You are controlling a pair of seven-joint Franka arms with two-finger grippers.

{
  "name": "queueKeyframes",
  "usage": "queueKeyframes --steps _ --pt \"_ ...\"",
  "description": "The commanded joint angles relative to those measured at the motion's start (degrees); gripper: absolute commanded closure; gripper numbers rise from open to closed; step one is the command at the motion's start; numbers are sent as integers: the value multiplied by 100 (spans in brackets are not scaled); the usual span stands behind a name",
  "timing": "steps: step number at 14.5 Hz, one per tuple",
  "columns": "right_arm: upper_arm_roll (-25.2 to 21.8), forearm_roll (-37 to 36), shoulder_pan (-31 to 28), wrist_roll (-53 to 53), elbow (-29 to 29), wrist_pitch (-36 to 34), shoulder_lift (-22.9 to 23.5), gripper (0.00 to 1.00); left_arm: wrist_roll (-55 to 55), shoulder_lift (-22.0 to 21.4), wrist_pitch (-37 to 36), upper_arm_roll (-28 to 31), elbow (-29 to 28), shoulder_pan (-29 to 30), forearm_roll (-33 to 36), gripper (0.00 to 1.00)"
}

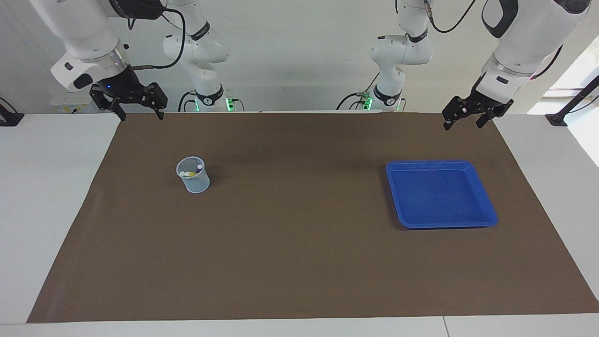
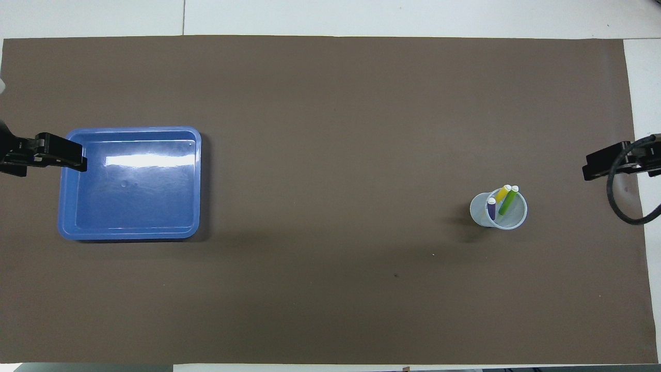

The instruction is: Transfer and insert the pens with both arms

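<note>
Purple pen point(image 2: 491, 207), yellow pen point(image 2: 503, 192) and green pen point(image 2: 507, 200), white-tipped, leaning in clear cup point(image 1: 193, 175), blue tray point(image 1: 486, 206) bare, left gripper point(image 1: 469, 119) and right gripper point(image 1: 138, 105) raised, spread apart, holding nothing

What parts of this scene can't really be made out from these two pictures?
- Pens: lower ends hidden inside the cup; in the facing view little more than the pale tips shows.
- Left gripper and right gripper: overhead view's side edges cut off most of each.
- Both arms: facing view's top edge crops their upper parts.

Three pens — purple point(image 2: 491, 208), yellow point(image 2: 503, 193), green point(image 2: 507, 201) — stand leaning, pale tips up, in a clear cup point(image 2: 498, 211).
</note>
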Motion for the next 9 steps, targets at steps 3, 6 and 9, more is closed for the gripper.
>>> queueKeyframes --steps 3,6,9 --pt "2 -80 14 96 113 -77 54 0 -25 -26 104 11 31 -33 72 0" --pt "2 -97 5 96 113 -68 62 0 -17 -26 122 11 22 2 72 0" --pt "-7 -80 -12 87 104 -59 54 0 -16 -26 122 11 22 11 72 0"
